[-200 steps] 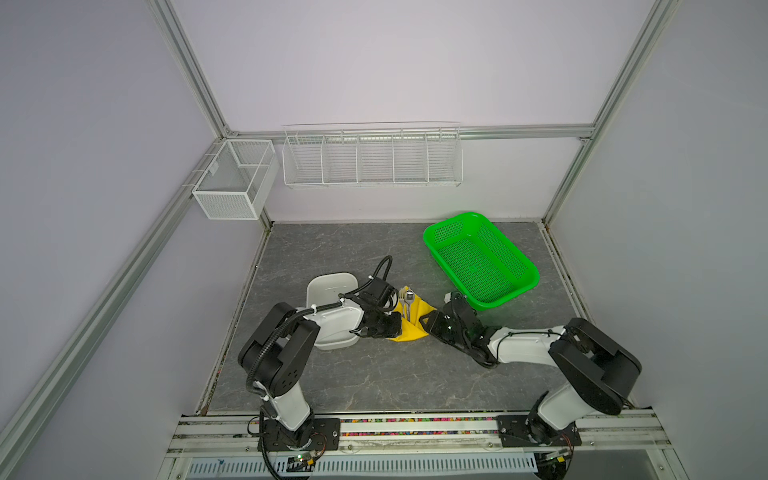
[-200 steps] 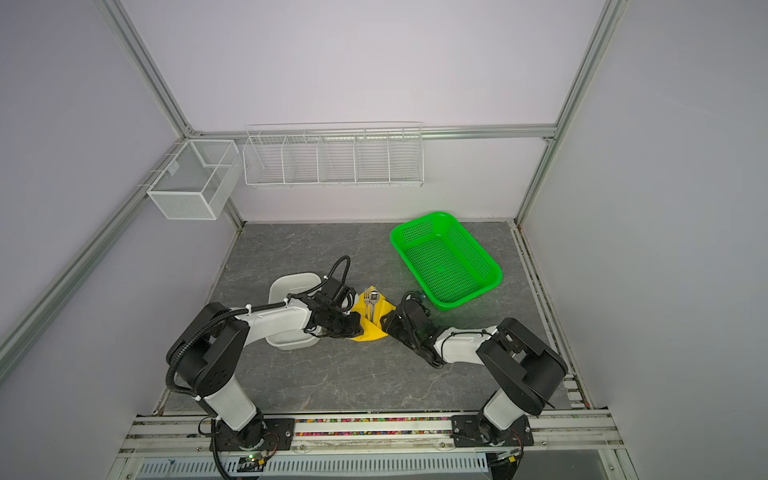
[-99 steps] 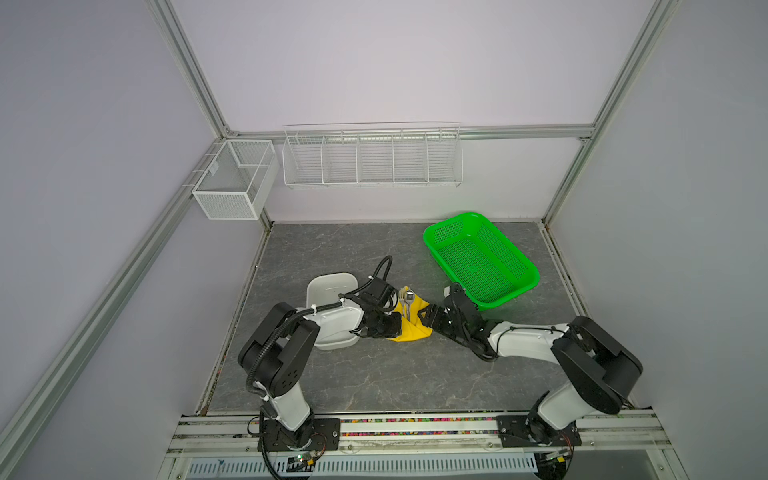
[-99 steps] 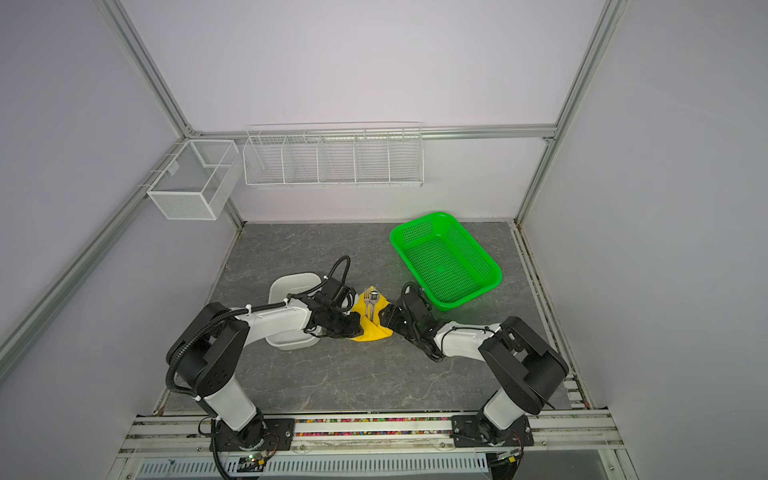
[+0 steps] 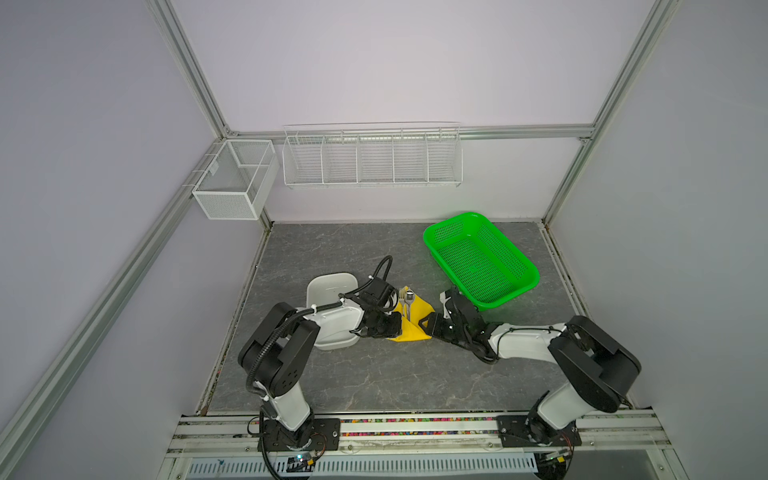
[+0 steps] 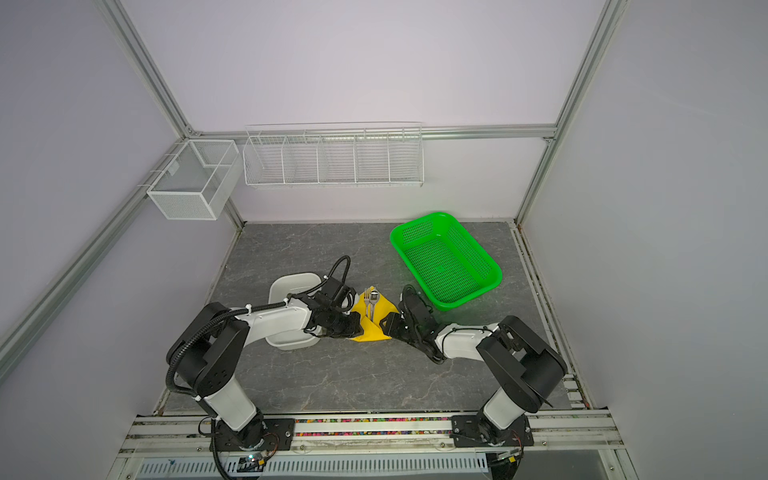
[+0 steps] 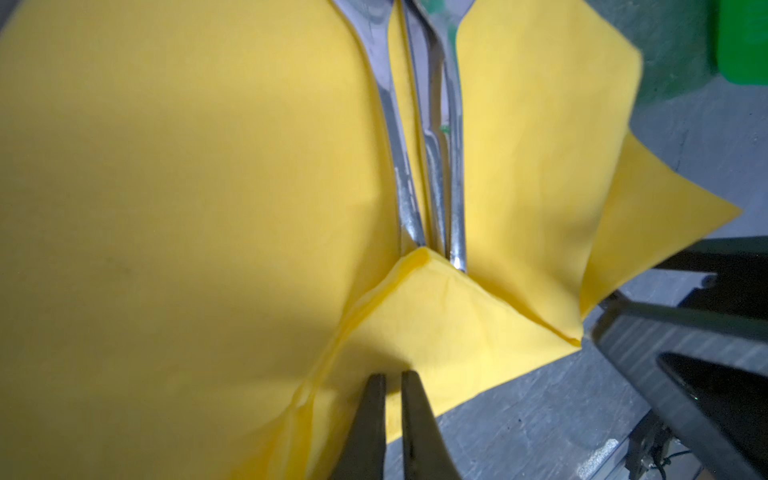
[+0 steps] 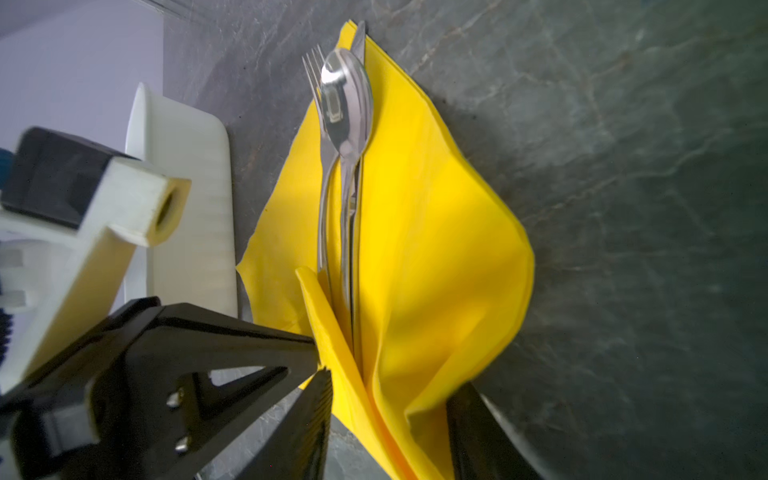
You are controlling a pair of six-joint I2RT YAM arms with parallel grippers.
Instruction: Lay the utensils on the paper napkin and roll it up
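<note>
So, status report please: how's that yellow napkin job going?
Left gripper jaws shut at paper napkin fold. Right gripper jaws open, straddling its edge. Utensils lying on it. Nothing blocking.

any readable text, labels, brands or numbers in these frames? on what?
No text can be read.
Small tag on the mesh bin: too small to read.
The napkin, utensils, green basket and white tray: no markings visible.

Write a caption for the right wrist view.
Utensils lie along the part-folded paper napkin; the right tool straddles its near corner.
</note>
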